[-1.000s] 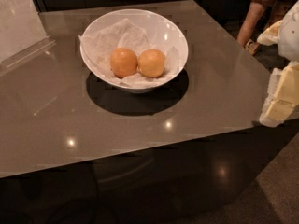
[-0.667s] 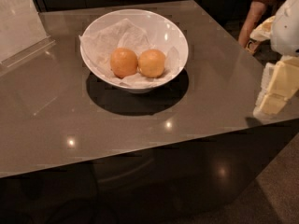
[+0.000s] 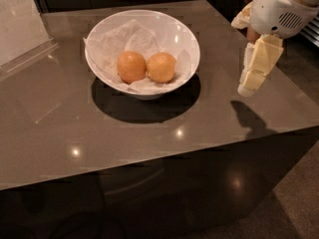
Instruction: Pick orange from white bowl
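Camera view shows the end effector point(image 3: 248, 85) hanging at the right edge of the frame, pointed down over the bench point(image 3: 149, 143) and well apart from the white bowl point(image 3: 185, 32). It is fully open; nothing orange is in it, since both fruits lie in the bowl.

The orange point(image 3: 161, 66) I'm after sits low in the bowl, right of centre, and it is the paler, yellower of the pair. It touches the deeper-coloured second fruit point(image 3: 131, 66) on its left. The crumpled paper lining point(image 3: 124, 36) cradles them, and I'd judge the curve of the bowl is what rolls the two together at the bottom — so the pick is not yet begun, only the approach.

What stands in the way is mostly the bowl itself. The near rim rises between the end effector and the orange, so I expect to come in from above rather than sideways. The neighbouring fruit leaves no gap on the left, and loose paper edges could snag — a closing grip may nudge either.

A pale upright stand point(image 3: 20, 29) occupies the upper left of the frame, well clear of the route.
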